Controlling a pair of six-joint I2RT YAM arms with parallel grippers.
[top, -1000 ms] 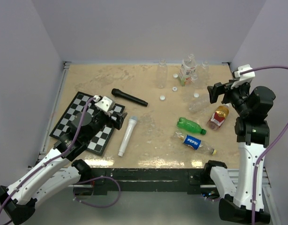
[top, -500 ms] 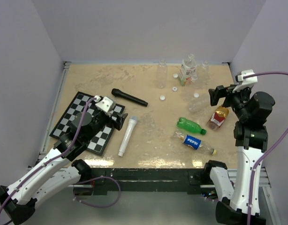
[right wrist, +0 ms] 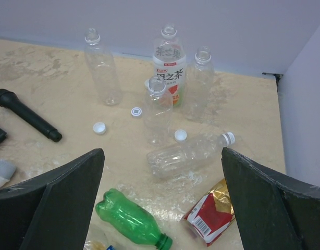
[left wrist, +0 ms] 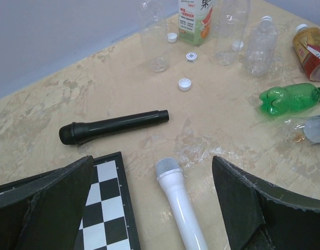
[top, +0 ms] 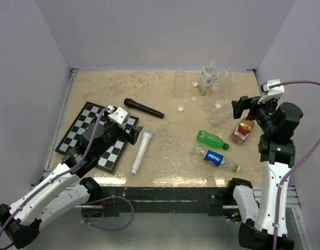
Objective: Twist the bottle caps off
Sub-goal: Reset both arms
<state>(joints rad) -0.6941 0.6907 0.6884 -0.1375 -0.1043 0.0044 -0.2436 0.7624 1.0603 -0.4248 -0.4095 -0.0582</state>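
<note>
Holding still: right end effector (top: 237,107).

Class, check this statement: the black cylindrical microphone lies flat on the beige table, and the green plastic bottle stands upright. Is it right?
Not quite. The green plastic bottle lies on its side, as the right wrist view shows. The black cylindrical microphone does lie flat on the beige table.

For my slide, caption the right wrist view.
Open right claw facing uncapped standing bottles, loose white caps, one capped clear bottle lying down.
</note>
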